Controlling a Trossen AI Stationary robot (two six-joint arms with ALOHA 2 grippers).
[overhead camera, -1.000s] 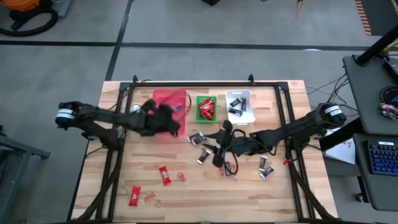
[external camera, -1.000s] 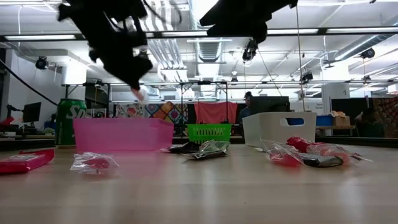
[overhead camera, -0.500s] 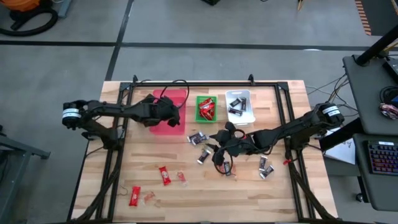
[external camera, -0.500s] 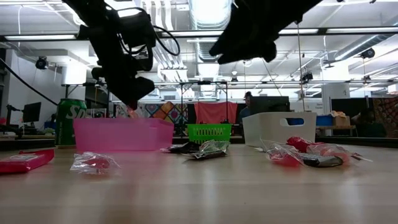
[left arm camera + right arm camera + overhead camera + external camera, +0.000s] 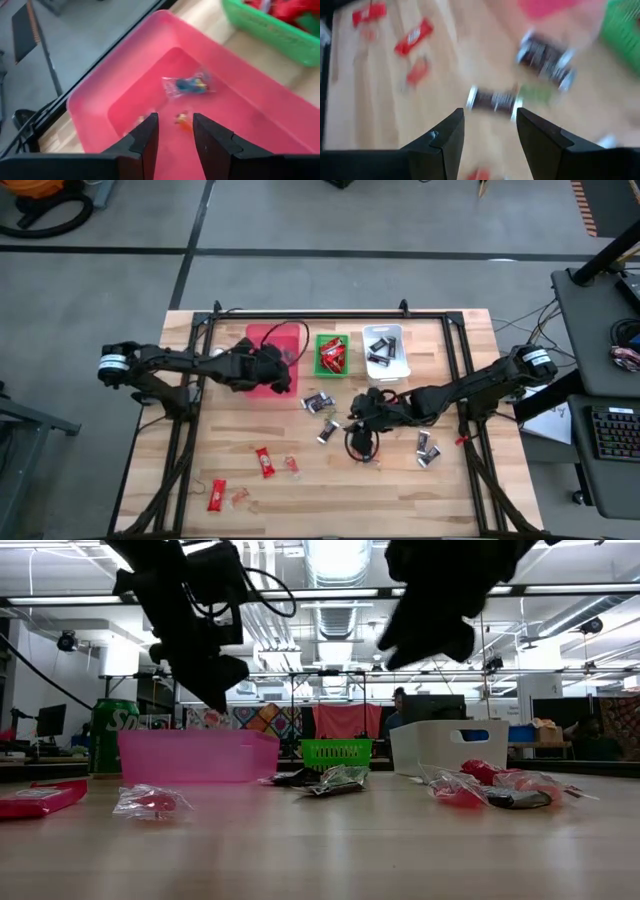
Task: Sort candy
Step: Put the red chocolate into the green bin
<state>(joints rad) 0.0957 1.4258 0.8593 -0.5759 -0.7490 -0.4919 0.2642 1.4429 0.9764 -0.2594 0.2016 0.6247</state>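
On the wooden tabletop (image 5: 240,470) three bins sit in a row at the back — a pink bin (image 5: 262,387), a green bin (image 5: 332,355) and a white bin (image 5: 385,352). Beside the pink bin, the low view shows a green can (image 5: 112,735). The left gripper (image 5: 175,136) hovers over the pink bin, its fingers parted and empty; below it lie a clear-wrapped blue sweet (image 5: 190,85) and what seem to be two smaller sweets, blurred. The right gripper (image 5: 489,131) hangs above mid-table, released, with a dark sweet (image 5: 493,100) between its fingers on the wood below. Another dark sweet (image 5: 547,59) lies nearer the bins. Red sweets (image 5: 264,462) are scattered toward the front left — one (image 5: 217,494) near the table's edge. The green bin holds red sweets, the white bin dark ones.
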